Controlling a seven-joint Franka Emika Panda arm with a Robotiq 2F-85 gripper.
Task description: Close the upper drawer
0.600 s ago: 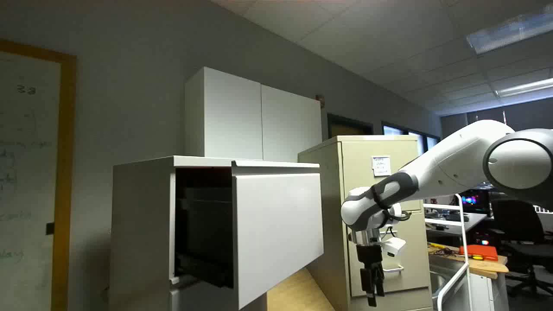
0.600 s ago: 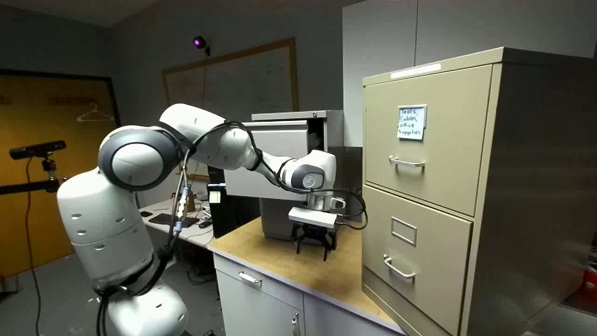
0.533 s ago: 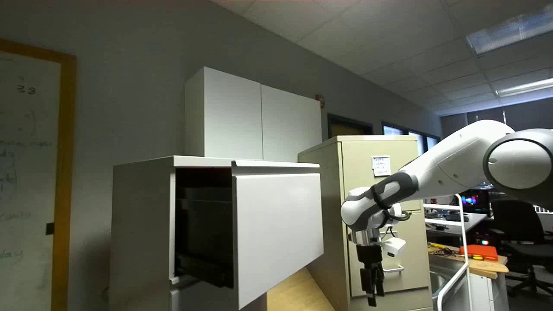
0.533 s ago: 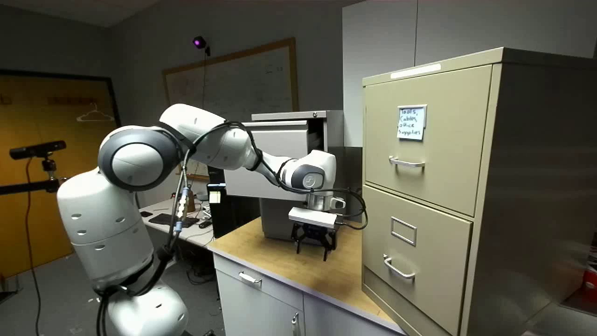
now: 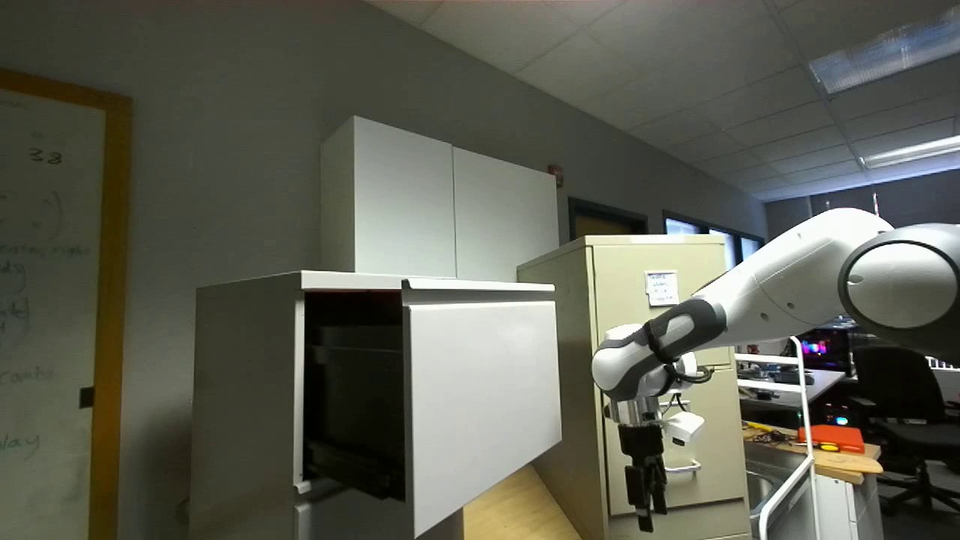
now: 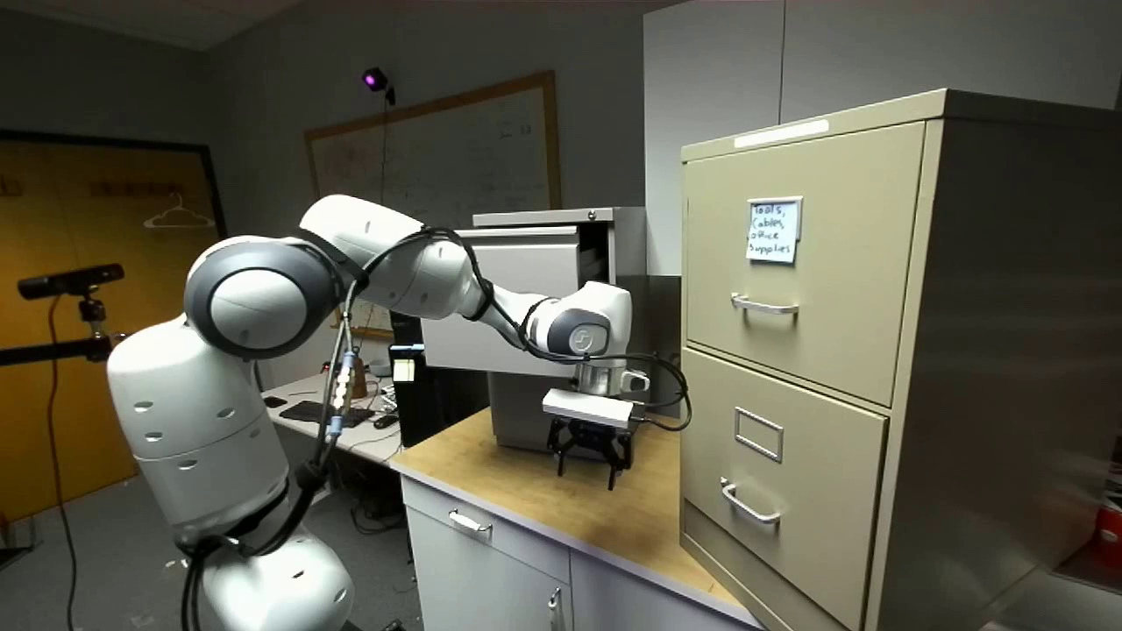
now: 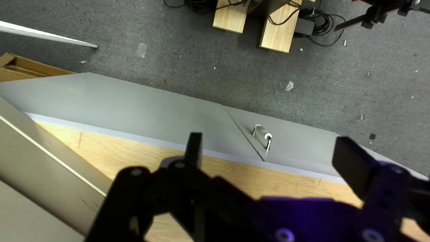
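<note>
The upper drawer (image 5: pixel 484 397) of the light-grey cabinet (image 5: pixel 244 390) stands pulled well out. Its plain whitish front faces the arm, and its dark interior shows at the side. In an exterior view the drawer front (image 6: pixel 513 267) is partly hidden behind the arm. My gripper (image 5: pixel 651 517) points down, lower than the drawer and apart from it, beside the filing cabinet in that view. In an exterior view the gripper (image 6: pixel 585 480) hangs above the wooden counter with fingers spread. In the wrist view the gripper (image 7: pixel 268 143) is open and empty; the drawer is out of that view.
A beige filing cabinet (image 6: pixel 806 263) with handled drawers stands close beside the gripper; its side shows in the wrist view (image 7: pixel 40 161). A wooden countertop (image 6: pixel 543 491) lies below, with handled fronts under its edge. A white two-door box cabinet (image 5: pixel 502 214) stands behind.
</note>
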